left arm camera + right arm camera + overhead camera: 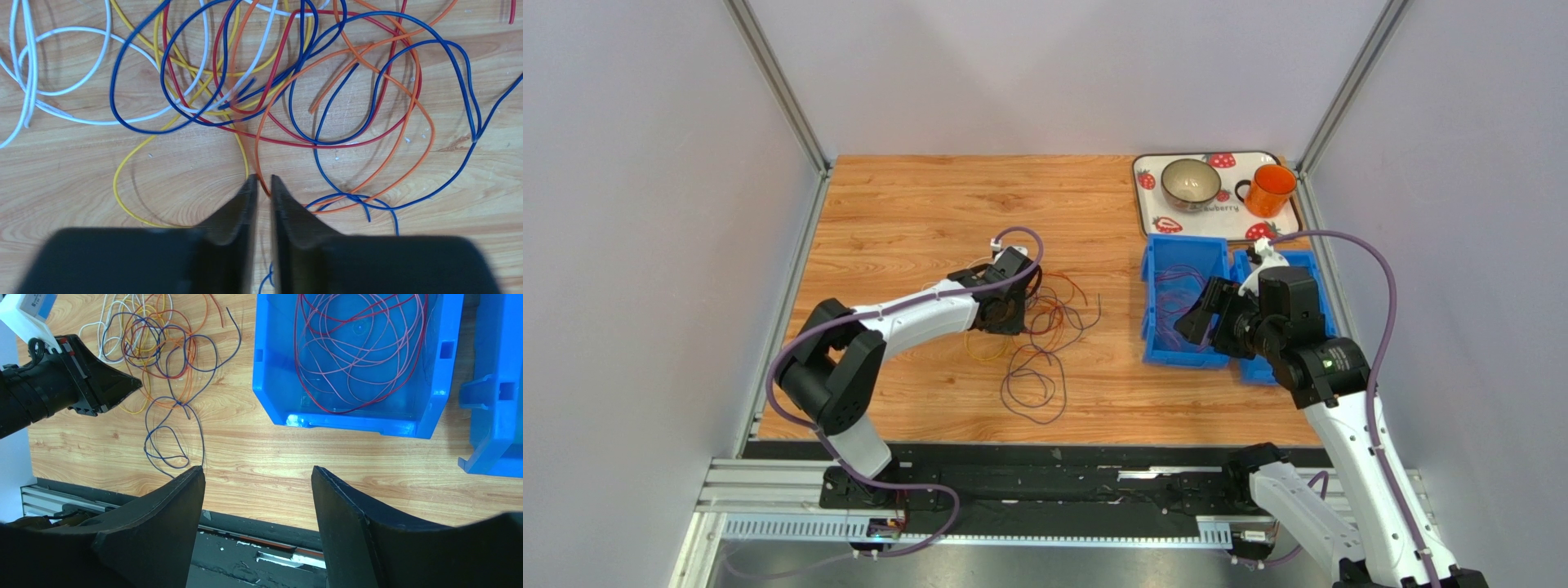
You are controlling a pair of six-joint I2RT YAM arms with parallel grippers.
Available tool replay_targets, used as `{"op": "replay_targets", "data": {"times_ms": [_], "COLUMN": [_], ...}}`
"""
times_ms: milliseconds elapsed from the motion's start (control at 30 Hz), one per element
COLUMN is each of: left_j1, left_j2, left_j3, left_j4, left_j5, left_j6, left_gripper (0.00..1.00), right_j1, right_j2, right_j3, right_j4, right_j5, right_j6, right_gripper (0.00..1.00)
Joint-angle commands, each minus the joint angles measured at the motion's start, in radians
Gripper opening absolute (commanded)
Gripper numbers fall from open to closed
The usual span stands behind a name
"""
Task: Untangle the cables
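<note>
Arms differ in reach. We see the left one stretched from its base toward the middle of the table, forearm low and wrist bent down, so that the left gripper points at the near edge of the cables. Its jaws stand almost together with only a narrow slit between them. An orange cable runs into that slit, but we cannot tell whether it is pinched. The cables lie in loose overlapping loops of white, yellow, red, orange and blue on the wood at mid-table, left of a blue bin; some red cables lie coiled inside that bin. The right arm rises from its base and bends over, holding the right gripper up by the bin, jaws wide apart with nothing between them. We see open board to the left of the pile and beyond it, and a strip of it between pile and bin. A second bin sits just right of the first, and a tray stands at the far edge beyond both.
</note>
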Motion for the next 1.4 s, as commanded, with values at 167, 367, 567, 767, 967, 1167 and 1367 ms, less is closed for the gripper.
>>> {"op": "replay_targets", "data": {"times_ms": [167,367,567,767,967,1167,1367], "left_j1": [0.001,0.001,0.002,-0.019,-0.068,-0.068,-0.068], "left_j2": [-0.046,-0.214,-0.323,-0.336,-0.331,-0.403,-0.397], "left_j3": [0.062,0.172,0.397,0.831,1.096,0.552,0.264], "left_j4": [-0.029,-0.144,-0.242,-0.319,-0.312,-0.228,-0.203], "left_j5": [-0.006,-0.006,0.099,0.271,0.285,0.141,0.221], "left_j6": [0.010,0.054,0.156,0.318,0.435,0.297,0.154], "left_gripper": [0.00,0.00,0.00,0.00,0.00,0.00,0.00], "right_j1": [-0.002,-0.004,-0.005,-0.004,-0.004,-0.002,0.008], "right_j2": [0.003,0.006,0.005,-0.011,-0.031,-0.046,-0.037], "right_j3": [-0.013,-0.010,-0.009,-0.015,-0.022,-0.027,-0.032], "right_j4": [0.042,0.050,0.059,0.056,0.049,0.044,0.159], "right_j5": [-0.021,-0.029,-0.045,-0.053,-0.055,-0.073,-0.330], "right_j6": [-0.022,-0.020,-0.011,-0.005,0.001,0.003,-0.028], "right_gripper": [0.68,0.68,0.68,0.68,0.68,0.68,0.69]}}
